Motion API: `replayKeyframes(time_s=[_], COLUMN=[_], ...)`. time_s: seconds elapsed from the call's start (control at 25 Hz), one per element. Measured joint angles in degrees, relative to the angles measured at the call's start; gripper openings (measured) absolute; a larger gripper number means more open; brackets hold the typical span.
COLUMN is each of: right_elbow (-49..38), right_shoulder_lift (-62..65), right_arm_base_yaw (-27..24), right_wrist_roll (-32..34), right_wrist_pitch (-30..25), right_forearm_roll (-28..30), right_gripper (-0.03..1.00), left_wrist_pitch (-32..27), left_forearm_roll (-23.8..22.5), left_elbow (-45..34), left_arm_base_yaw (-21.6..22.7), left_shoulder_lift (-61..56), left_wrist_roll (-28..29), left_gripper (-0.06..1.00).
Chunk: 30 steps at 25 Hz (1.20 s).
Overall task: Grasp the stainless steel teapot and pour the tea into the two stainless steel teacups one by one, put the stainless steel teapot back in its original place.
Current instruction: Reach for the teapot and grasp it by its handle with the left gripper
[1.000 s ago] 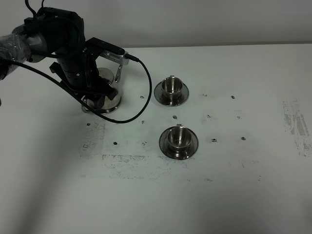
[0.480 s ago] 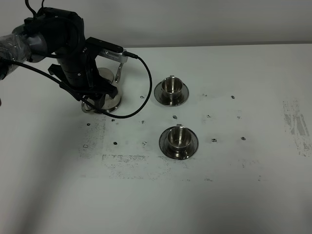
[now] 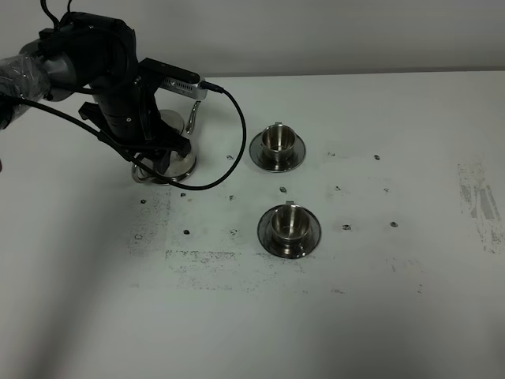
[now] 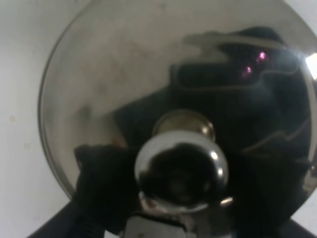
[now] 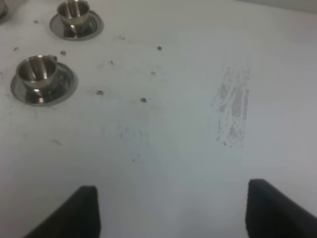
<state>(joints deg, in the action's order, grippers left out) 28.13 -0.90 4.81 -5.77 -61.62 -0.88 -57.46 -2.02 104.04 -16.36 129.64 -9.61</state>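
Observation:
The stainless steel teapot (image 3: 175, 160) stands at the back left, mostly hidden under my left arm; its spout (image 3: 192, 118) sticks out behind. My left gripper (image 3: 151, 158) hangs right over the pot's handle side. In the left wrist view the lid and knob (image 4: 181, 168) fill the picture, with a dark finger (image 4: 101, 191) on each side of the knob; whether the jaws grip anything is hidden. The two teacups on saucers stand to the right, one further back (image 3: 277, 140) and one nearer (image 3: 287, 224); they also show in the right wrist view (image 5: 38, 69) (image 5: 73, 9). My right gripper (image 5: 181, 213) is open and empty.
A black cable (image 3: 229, 158) loops from the left wrist down to the table beside the teapot. The white table (image 3: 379, 260) has dark smudges, with a grey scuffed patch (image 5: 233, 111) at the right.
The left wrist has stayed in place over the teapot. The teapot and cups have not visibly moved.

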Motion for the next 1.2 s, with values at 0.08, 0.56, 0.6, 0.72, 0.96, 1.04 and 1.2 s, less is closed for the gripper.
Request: replayKeyframes(time_s=[0.08, 0.56, 0.6, 0.72, 0.96, 1.04, 1.2], right_elbow=[0.0, 0.0, 0.0, 0.0, 0.0, 0.0, 0.0], right_shoulder_lift=[0.0, 0.0, 0.0, 0.0, 0.0, 0.0, 0.0], right_arm_base_yaw=[0.0, 0.0, 0.0, 0.0, 0.0, 0.0, 0.0], right_wrist_roll=[0.0, 0.0, 0.0, 0.0, 0.0, 0.0, 0.0], right_wrist_pitch=[0.0, 0.0, 0.0, 0.0, 0.0, 0.0, 0.0], right_forearm_roll=[0.0, 0.0, 0.0, 0.0, 0.0, 0.0, 0.0], right_gripper=[0.59, 0.59, 0.59, 0.59, 0.59, 0.59, 0.59], left_wrist_pitch=[0.0, -0.1, -0.1, -0.1, 0.0, -0.4, -2.5], left_forearm_roll=[0.0, 0.2, 0.2, 0.2, 0.9, 1.2, 1.4], left_elbow=[0.0, 0.0, 0.0, 0.0, 0.0, 0.0, 0.7], left_arm_base_yaw=[0.0, -0.2, -0.3, -0.4, -0.8, -0.8, -0.8], left_shoulder_lift=[0.0, 0.0, 0.0, 0.0, 0.0, -0.4, -1.1], left_wrist_roll=[-0.1, -0.2, -0.2, -0.1, 0.0, 0.0, -0.2], left_gripper=[0.48, 0.18, 0.18, 0.18, 0.18, 0.18, 0.18])
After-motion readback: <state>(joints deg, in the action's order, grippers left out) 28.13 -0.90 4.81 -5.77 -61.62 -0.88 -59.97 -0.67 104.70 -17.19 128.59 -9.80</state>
